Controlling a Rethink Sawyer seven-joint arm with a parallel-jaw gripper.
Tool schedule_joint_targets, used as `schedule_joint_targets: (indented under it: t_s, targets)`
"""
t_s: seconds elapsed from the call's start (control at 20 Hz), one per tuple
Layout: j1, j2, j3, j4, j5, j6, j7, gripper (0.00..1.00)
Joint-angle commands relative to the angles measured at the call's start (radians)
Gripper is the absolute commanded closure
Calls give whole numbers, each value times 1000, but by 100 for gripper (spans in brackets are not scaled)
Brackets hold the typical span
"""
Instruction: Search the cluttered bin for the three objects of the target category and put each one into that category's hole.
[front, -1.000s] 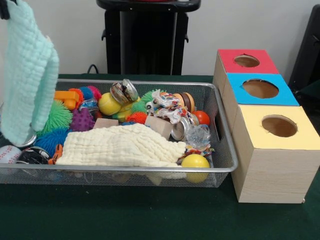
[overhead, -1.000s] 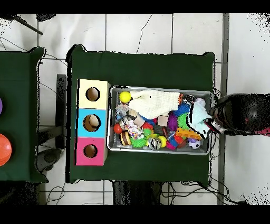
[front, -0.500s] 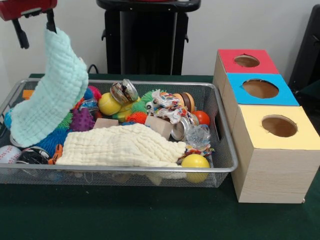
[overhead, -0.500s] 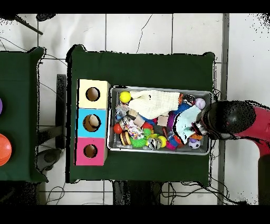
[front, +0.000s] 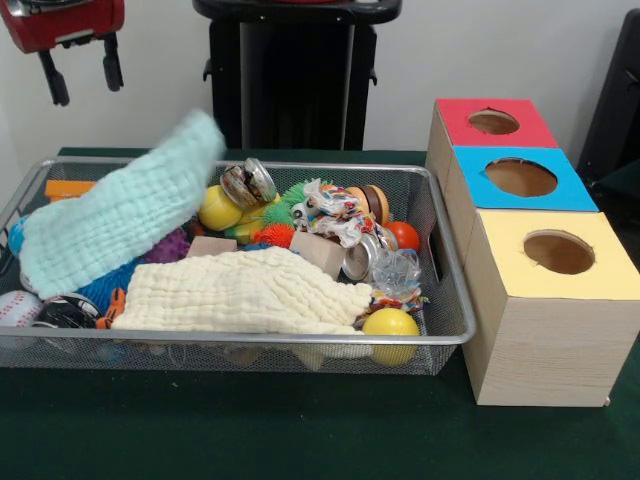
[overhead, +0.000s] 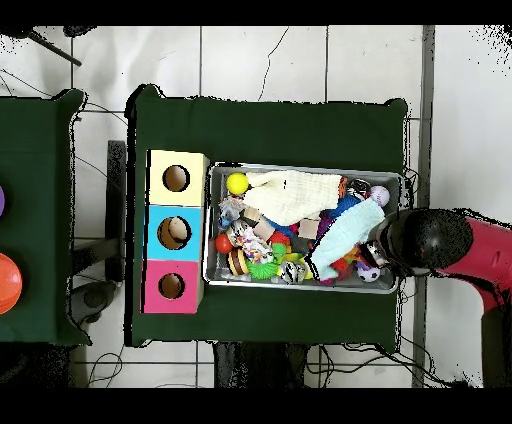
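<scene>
My gripper (front: 82, 70) hangs open and empty above the bin's left end, at the top left of the front view. Below it a mint-green cloth (front: 115, 225) lies draped over the spiky toys on the left of the wire bin (front: 250, 345). In the overhead view this cloth (overhead: 345, 238) lies beside the arm's black head (overhead: 420, 240), which hides the gripper. A cream cloth (front: 240, 292) covers the bin's front middle. Yellow balls (front: 390, 325) (front: 218, 208), an orange-red ball (front: 404, 235) and a baseball (front: 15, 307) show among the clutter.
Right of the bin stand three wooden boxes, each with a round hole in its top: red (front: 494, 122), blue (front: 521, 177) and yellow (front: 558, 252). Spiky rubber toys, crushed cans, a wooden block (front: 318, 252) and a knotted rope toy (front: 330, 212) fill the bin.
The gripper has let go of the mint-green cloth. The cloth fell from hanging to lying across the bin's left side, and the gripper moved down and sideways.
</scene>
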Motion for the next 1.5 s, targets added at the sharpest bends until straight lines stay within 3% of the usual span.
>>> schedule_joint_targets:
  t_s: [0.05,0.7,1.05,1.5]
  targets:
    - [31,1,-44,117,57,-85,243,0]
    - [130,-15,-131,171,163,-182,353,0]
    - [116,16,-89,306,321,-429,367,0]
    - [153,57,-91,330,391,-562,368,0]
